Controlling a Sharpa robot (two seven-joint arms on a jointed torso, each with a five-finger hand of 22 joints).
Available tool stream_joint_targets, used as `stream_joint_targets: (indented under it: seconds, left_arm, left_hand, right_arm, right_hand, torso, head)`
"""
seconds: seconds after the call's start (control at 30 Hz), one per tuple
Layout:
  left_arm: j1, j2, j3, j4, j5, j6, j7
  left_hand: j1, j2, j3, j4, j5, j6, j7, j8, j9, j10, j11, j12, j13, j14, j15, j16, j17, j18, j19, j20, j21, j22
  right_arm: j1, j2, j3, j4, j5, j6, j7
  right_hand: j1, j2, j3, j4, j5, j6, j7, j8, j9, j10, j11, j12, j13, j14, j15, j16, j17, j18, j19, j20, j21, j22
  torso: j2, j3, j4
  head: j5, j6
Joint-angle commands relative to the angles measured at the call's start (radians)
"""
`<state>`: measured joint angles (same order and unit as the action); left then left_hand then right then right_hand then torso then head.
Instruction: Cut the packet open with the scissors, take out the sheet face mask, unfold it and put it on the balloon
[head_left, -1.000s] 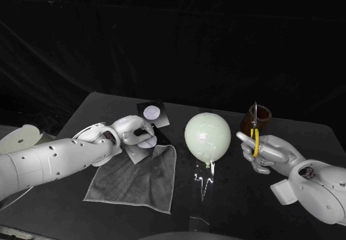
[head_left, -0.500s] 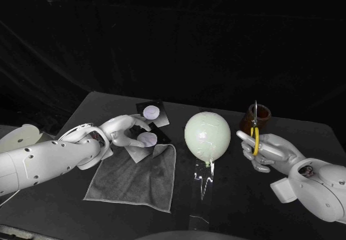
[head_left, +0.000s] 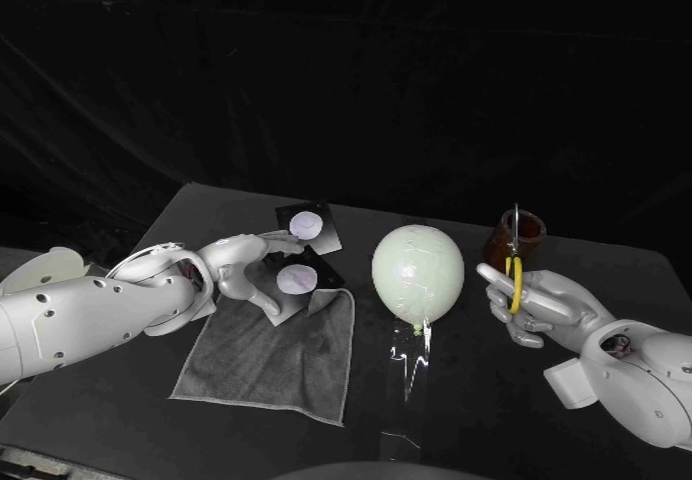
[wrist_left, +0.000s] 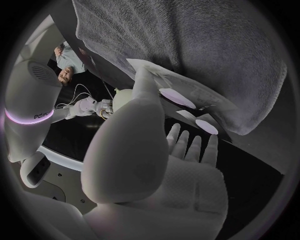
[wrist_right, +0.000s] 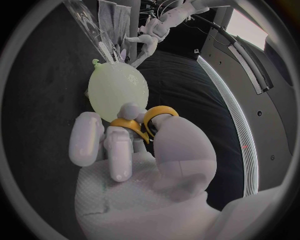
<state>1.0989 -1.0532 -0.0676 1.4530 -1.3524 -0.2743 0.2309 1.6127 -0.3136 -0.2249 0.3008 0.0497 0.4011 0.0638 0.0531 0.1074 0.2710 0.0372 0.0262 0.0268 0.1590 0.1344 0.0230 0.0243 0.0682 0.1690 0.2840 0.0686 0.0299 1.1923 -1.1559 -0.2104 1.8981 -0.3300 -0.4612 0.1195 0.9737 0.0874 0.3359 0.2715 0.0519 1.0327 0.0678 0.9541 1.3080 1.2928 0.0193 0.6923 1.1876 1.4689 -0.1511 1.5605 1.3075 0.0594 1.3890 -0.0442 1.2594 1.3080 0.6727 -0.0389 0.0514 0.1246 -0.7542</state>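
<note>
The packet (head_left: 296, 283) lies on the towel's (head_left: 274, 350) far edge, just beside the left hand (head_left: 253, 268), which is open; the right hand (head_left: 545, 305), beyond the balloon (head_left: 418, 272), grasps the scissors (head_left: 511, 262) upright.

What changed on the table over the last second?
The left hand turned at the wrist, rising and opening wide, baring more of the dark packet with a white round mark that lies at the grey cloth towel's edge. The right hand holding yellow-handled scissors upright and the pale green balloon stayed put.
</note>
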Motion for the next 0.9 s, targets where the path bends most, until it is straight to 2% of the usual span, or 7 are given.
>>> stream_joint_targets:
  seconds: [0.03,0.23,0.4,0.43,0.53,0.57,0.9]
  left_arm:
    - [0.001,0.002,-0.001,0.01,-0.045,0.053,-0.046]
    - [-0.008,0.013,-0.007,0.013,-0.055,0.053,-0.066]
    - [-0.016,0.025,-0.01,-0.001,-0.067,0.062,-0.078]
    - [-0.017,0.026,-0.011,-0.002,-0.07,0.067,-0.081]
    - [-0.019,0.027,-0.011,-0.005,-0.079,0.082,-0.091]
    - [-0.019,0.028,-0.012,-0.005,-0.082,0.086,-0.094]
    - [-0.027,0.037,-0.016,-0.008,-0.114,0.11,-0.117]
  left_hand:
    - [-0.014,-0.001,-0.008,0.001,-0.001,-0.046,-0.005,-0.011,-0.012,-0.031,-0.003,-0.004,-0.003,-0.011,0.0,-0.003,-0.002,0.004,-0.002,-0.003,-0.006,0.001]
    - [-0.063,-0.002,-0.008,0.0,0.0,-0.143,0.005,-0.024,-0.035,-0.108,0.004,-0.006,-0.005,-0.038,-0.016,-0.004,-0.004,0.01,-0.006,-0.017,-0.008,0.0]
    - [-0.062,-0.003,-0.008,0.0,0.0,-0.15,0.012,-0.025,-0.036,-0.115,0.008,-0.006,-0.006,-0.04,-0.019,-0.004,-0.004,0.011,-0.008,-0.019,-0.008,0.0]
    - [-0.058,-0.003,-0.007,0.0,0.0,-0.152,0.038,-0.023,-0.036,-0.12,0.031,-0.005,-0.005,-0.042,-0.028,-0.003,-0.003,0.015,-0.009,-0.025,-0.009,0.0]
    - [-0.058,-0.003,-0.008,0.0,0.0,-0.15,0.04,-0.022,-0.035,-0.118,0.032,-0.005,-0.004,-0.042,-0.028,-0.003,-0.003,0.015,-0.009,-0.025,-0.009,0.0]
    - [-0.059,-0.002,-0.008,0.0,0.0,-0.146,0.055,-0.02,-0.034,-0.116,0.045,-0.003,-0.004,-0.042,-0.034,-0.003,-0.003,0.017,-0.009,-0.029,-0.009,0.0]
    - [-0.073,-0.003,-0.009,0.0,0.0,-0.133,0.09,-0.015,-0.029,-0.119,0.079,-0.003,-0.003,-0.048,-0.029,-0.003,-0.002,0.023,-0.009,-0.038,-0.009,0.001]
  right_arm:
    - [-0.001,0.002,0.0,0.0,-0.01,0.021,0.013]
    - [-0.003,0.004,0.0,-0.001,-0.011,0.023,0.012]
    - [-0.004,0.005,0.0,0.0,-0.011,0.024,0.012]
    - [-0.005,0.005,0.0,0.0,-0.011,0.024,0.012]
    - [-0.005,0.004,0.0,0.001,-0.011,0.025,0.012]
    - [-0.005,0.003,0.0,0.001,-0.012,0.026,0.011]
    - [-0.006,0.005,0.0,0.001,-0.012,0.028,0.011]
  right_hand:
    - [-0.006,0.074,0.006,-0.002,0.002,0.393,-0.138,0.429,0.193,0.278,-0.145,0.879,0.383,0.1,-0.012,0.005,0.253,0.015,-0.001,0.002,-0.002,0.088]
    - [-0.002,0.073,0.005,-0.003,0.002,0.393,-0.138,0.429,0.193,0.278,-0.145,0.879,0.383,0.1,-0.011,0.005,0.252,0.015,-0.001,0.002,-0.002,0.088]
    - [-0.002,0.073,0.005,-0.003,0.002,0.393,-0.138,0.429,0.193,0.278,-0.145,0.879,0.383,0.1,-0.011,0.005,0.252,0.015,-0.001,0.002,-0.002,0.088]
    - [-0.002,0.073,0.005,-0.003,0.002,0.393,-0.138,0.429,0.193,0.278,-0.145,0.879,0.383,0.1,-0.011,0.005,0.252,0.015,-0.001,0.002,-0.002,0.088]
    - [-0.002,0.073,0.005,-0.003,0.002,0.393,-0.138,0.429,0.193,0.278,-0.145,0.879,0.383,0.1,-0.011,0.005,0.252,0.015,-0.001,0.002,-0.002,0.088]
    - [-0.002,0.073,0.005,-0.003,0.002,0.393,-0.138,0.429,0.193,0.278,-0.145,0.879,0.383,0.1,-0.011,0.005,0.252,0.015,-0.001,0.002,-0.002,0.088]
    - [-0.001,0.073,0.005,-0.003,0.002,0.394,-0.138,0.43,0.193,0.278,-0.145,0.879,0.383,0.1,-0.011,0.005,0.252,0.015,-0.001,0.002,-0.002,0.088]
  torso:
    - [0.001,-0.0006,-0.0011]
    - [0.002,-0.0004,-0.0014]
    - [0.003,-0.0008,-0.0015]
    - [0.003,-0.0008,-0.0019]
    - [0.003,-0.0008,-0.0026]
    - [0.003,-0.0006,-0.0025]
    - [0.002,-0.001,-0.0013]
  head:
    - [0.004,0.0]
    - [0.005,-0.001]
    - [0.004,-0.003]
    - [0.004,-0.003]
    - [0.004,-0.004]
    - [0.004,-0.005]
    - [0.005,-0.009]
